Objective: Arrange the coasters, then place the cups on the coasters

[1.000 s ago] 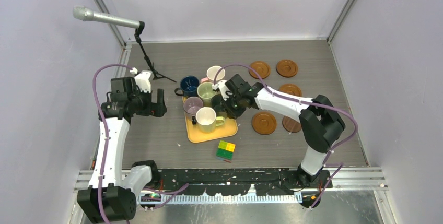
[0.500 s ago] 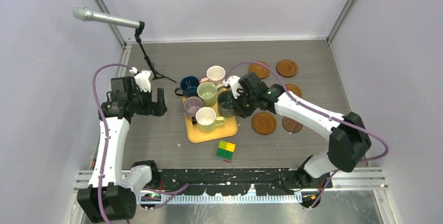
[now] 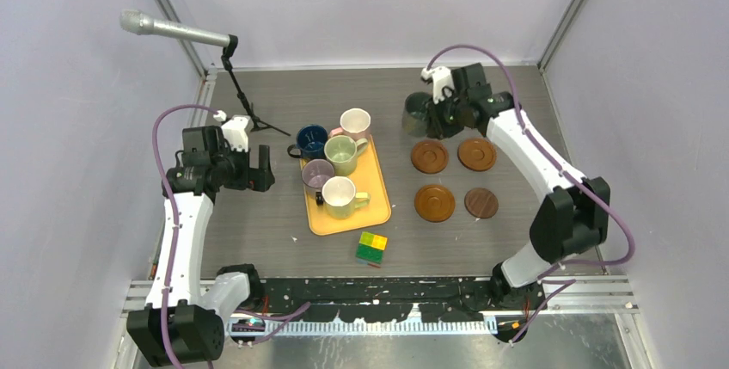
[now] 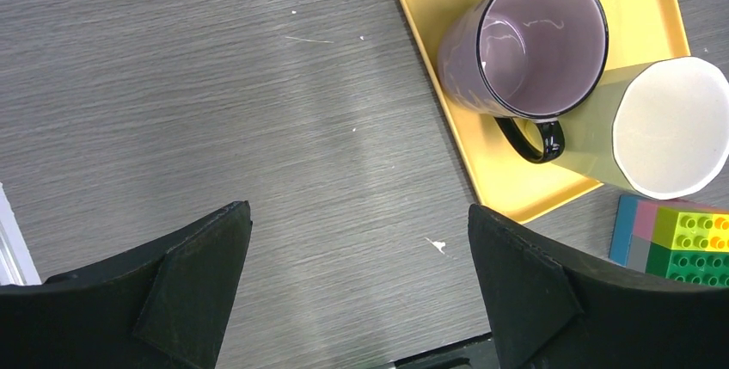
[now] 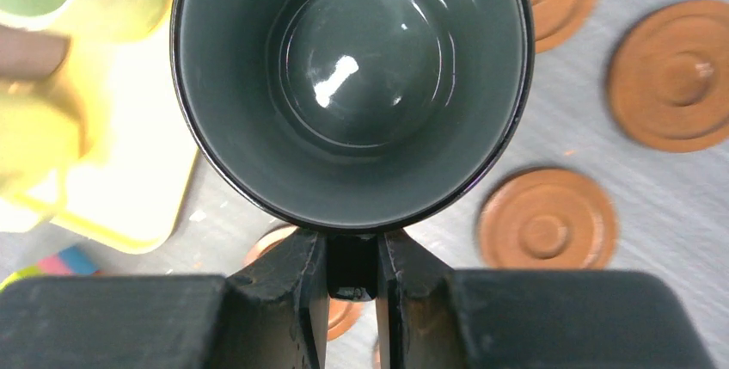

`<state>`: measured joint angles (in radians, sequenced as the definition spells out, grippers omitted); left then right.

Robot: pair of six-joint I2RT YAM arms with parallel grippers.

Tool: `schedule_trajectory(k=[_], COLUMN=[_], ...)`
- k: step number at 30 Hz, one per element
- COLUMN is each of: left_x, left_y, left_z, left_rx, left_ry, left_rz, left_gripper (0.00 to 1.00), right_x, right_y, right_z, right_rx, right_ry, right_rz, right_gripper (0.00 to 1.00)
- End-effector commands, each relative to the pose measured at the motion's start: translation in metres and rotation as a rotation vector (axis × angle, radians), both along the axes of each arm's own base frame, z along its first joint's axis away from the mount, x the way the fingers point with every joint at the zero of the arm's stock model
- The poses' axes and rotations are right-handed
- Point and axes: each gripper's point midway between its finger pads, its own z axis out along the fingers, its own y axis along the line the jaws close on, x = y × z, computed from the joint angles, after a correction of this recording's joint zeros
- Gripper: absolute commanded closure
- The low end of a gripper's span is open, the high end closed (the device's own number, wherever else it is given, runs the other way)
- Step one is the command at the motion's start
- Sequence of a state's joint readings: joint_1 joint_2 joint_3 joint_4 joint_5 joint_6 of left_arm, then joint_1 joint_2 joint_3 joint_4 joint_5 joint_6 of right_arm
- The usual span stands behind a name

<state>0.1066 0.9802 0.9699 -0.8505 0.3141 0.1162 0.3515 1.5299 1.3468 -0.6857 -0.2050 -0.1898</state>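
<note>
Between our right fingers [image 5: 284, 300]: the handle of the dark grey-green mug [image 5: 352, 85]; our right gripper [image 5: 351, 257] is pinched onto it, jaws narrowed to a slim gap, and the mug is upright with its mouth up.
Change on the right: a second ago we had this mug beside the other mugs at the yellow tray [image 3: 378, 207]; now we hold it at the far side of the table [image 3: 284, 231], well clear of the tray.
Just nearward of the right fingers: four coasters [image 3: 434, 202] lie flat in two pairs; the two farther ones seen before are now hidden under our arm and mug.
Left of the right fingers: the other five mugs [image 3: 341, 153] stand together at the tray.
Between our left fingers [image 4: 193, 274]: nothing; our left gripper [image 4: 357, 240] is spread wide over bare table, the mauve mug [image 4: 537, 42] ahead to its right, unmoved since a second ago.
</note>
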Motion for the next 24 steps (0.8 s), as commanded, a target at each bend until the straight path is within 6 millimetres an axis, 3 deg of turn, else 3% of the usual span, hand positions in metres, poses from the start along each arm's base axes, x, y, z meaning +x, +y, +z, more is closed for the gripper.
schedule_trajectory(k=[1,7,15,24], left_x=[0.004,0.004,0.005,0.003], left_y=[-0.002,-0.005,-0.004,-0.004], left_z=[0.014,0.012,0.006,0.002], left_rx=[0.015,-0.002,0.005,0.005], left_ry=[-0.037,-0.022,-0.007,-0.001], left_rz=[-0.041,-0.061,-0.059,-0.060], left_gripper=[0.00,0.00,0.00,0.00], right_x=[0.048,0.090,0.123,0.156], right_y=[-0.018,-0.041,-0.046,-0.050], right_z=[0.028,0.011,-0.013,-0.018], right_rx=[0.008,-0.055,-0.103,-0.089], right_ry=[-0.091,-0.090,-0.113,-0.167], right_rz=[0.012,0.029,0.064,0.039], right_gripper=[0.99,1.00,1.00,0.99])
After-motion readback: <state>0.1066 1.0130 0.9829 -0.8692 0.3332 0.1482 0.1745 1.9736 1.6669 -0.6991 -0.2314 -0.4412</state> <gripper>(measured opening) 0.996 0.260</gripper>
